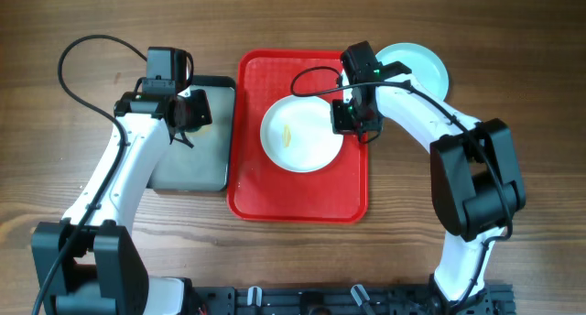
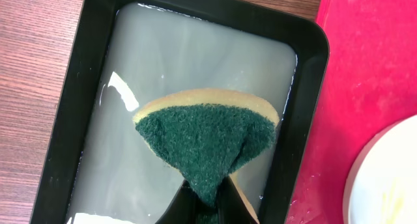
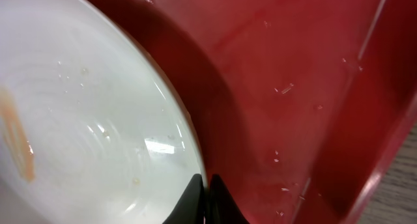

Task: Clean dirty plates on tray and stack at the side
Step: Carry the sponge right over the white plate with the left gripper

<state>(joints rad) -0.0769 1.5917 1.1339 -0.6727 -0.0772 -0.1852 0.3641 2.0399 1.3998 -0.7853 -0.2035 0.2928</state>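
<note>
Bright, even light; glare on water in the grey tray (image 2: 79,87), white plate (image 3: 85,107) softly blurred.

A plate (image 1: 298,136) sits on the tray (image 1: 302,191) at mid-table (image 1: 513,40), near the tray's middle. A second plate (image 1: 426,66) lies on the table off the tray's far right corner. Left of the tray stands a water-filled basin (image 1: 197,168), a sponge (image 2: 205,136) over it.
</note>
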